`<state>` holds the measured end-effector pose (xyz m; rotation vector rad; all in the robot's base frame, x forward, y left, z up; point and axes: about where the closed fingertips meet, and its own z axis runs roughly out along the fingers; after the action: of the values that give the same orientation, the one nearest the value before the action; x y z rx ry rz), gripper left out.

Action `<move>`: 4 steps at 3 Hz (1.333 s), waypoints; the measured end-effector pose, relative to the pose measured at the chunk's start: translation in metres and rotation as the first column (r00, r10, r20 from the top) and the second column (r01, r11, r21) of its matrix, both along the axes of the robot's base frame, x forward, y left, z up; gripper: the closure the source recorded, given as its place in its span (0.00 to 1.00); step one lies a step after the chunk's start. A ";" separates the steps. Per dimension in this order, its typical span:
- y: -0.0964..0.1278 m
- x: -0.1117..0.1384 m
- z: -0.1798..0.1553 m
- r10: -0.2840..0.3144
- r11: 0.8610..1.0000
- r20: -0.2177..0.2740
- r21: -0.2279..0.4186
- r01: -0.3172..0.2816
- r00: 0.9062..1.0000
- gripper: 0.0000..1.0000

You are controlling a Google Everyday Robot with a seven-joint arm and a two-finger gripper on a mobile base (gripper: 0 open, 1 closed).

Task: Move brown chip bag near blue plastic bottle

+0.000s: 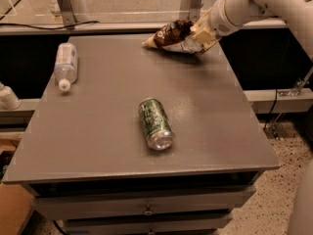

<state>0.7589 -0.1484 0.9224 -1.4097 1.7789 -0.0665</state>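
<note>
While in tool [196, 37], brown chip bag [171, 35] at back of table [98, 131].

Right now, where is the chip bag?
In the camera view, the chip bag is at the far right of the table, held in the gripper, across from the bottle at far left, beyond the can.

I see a gray tabletop [98, 146] with drawers [146, 200] under it, on a speckled floor [288, 180]. A glass wall [127, 1] stands behind it. The gripper [199, 34] is over the tabletop's far right corner.
</note>
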 end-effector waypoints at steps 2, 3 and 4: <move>0.060 -0.020 0.048 0.136 0.974 0.031 0.180 -0.140 0.990 1.00; 0.101 -0.035 0.061 0.224 0.932 0.058 0.280 -0.231 0.973 1.00; 0.134 -0.049 0.060 0.290 0.887 0.080 0.351 -0.300 0.954 1.00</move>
<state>0.7097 -0.0143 0.9824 -1.3801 1.4441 0.3850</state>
